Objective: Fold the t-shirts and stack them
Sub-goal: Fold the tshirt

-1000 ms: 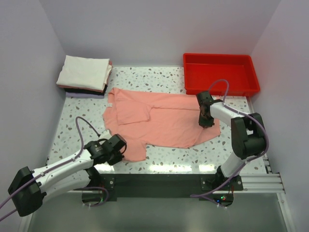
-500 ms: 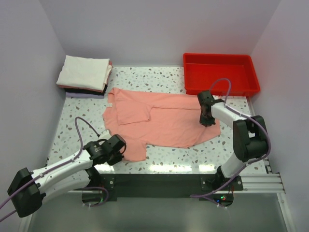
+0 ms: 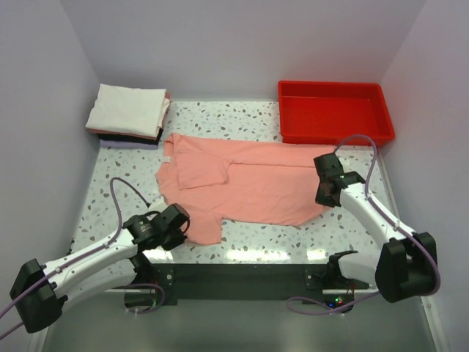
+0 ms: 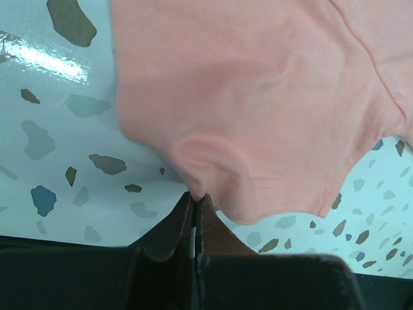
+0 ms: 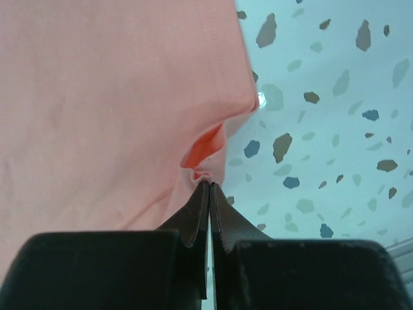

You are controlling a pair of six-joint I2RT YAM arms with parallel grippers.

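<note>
A salmon-pink t-shirt (image 3: 249, 183) lies spread across the middle of the table, one sleeve folded over near its left side. My left gripper (image 3: 178, 229) is shut on the shirt's near left sleeve hem, pinching a pucker of pink fabric (image 4: 197, 174) at its tips (image 4: 195, 196). My right gripper (image 3: 323, 198) is shut on the shirt's near right corner, pinching a bunched fold of cloth (image 5: 205, 161) at its tips (image 5: 208, 184). A stack of folded t-shirts (image 3: 128, 112), white on top of black and lavender, sits at the back left.
A red plastic tray (image 3: 335, 111) stands at the back right. Bare terrazzo table (image 3: 352, 227) shows to the right of the shirt and along the near edge. Purple-grey walls close in the left, right and back sides.
My right gripper has moved right and toward the near edge, holding the shirt's right corner; the right arm has stretched out. The left gripper has barely moved.
</note>
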